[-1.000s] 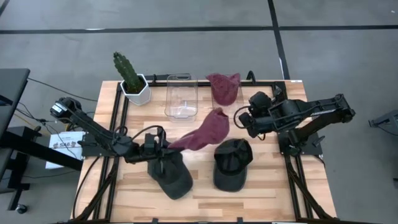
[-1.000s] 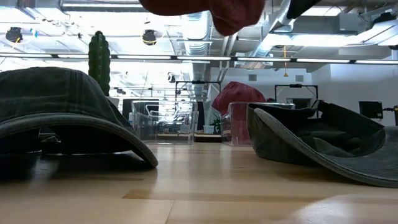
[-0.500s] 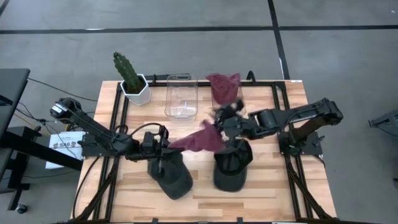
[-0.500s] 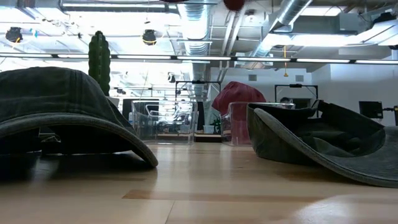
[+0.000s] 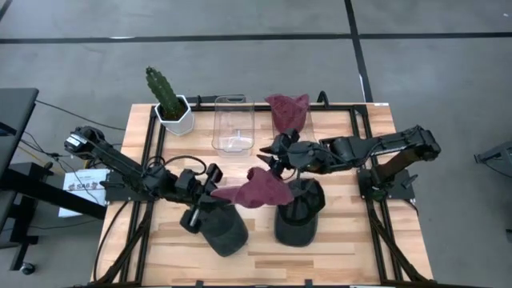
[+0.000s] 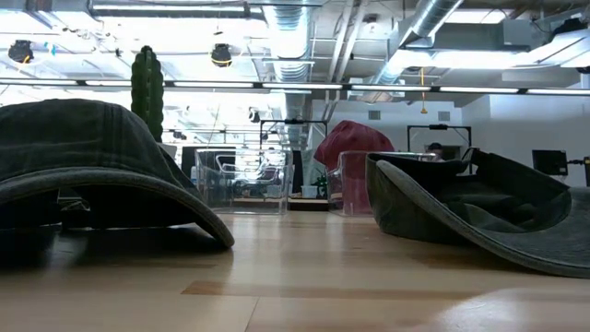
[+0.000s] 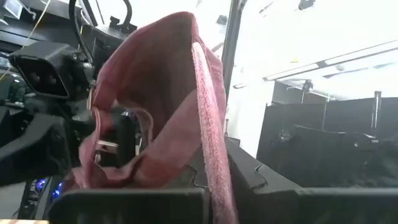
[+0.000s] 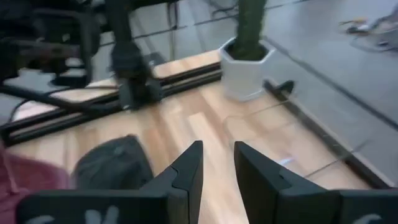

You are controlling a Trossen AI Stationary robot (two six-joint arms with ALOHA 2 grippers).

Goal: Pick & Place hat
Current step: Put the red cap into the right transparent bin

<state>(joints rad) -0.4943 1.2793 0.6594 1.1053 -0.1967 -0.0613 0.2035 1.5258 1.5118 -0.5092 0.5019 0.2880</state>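
Wooden table [image 5: 336, 248], mid-span: maroon hat [image 5: 258, 190] aloft, clamped by left gripper [image 5: 210, 190]; right gripper [image 5: 268, 154] beside it, fingers apart, empty (likely handover).

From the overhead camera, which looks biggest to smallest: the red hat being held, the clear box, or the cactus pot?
1. Red hat, held up nearer the camera, so perhaps flattered.
2. Clear box.
3. White cactus pot.
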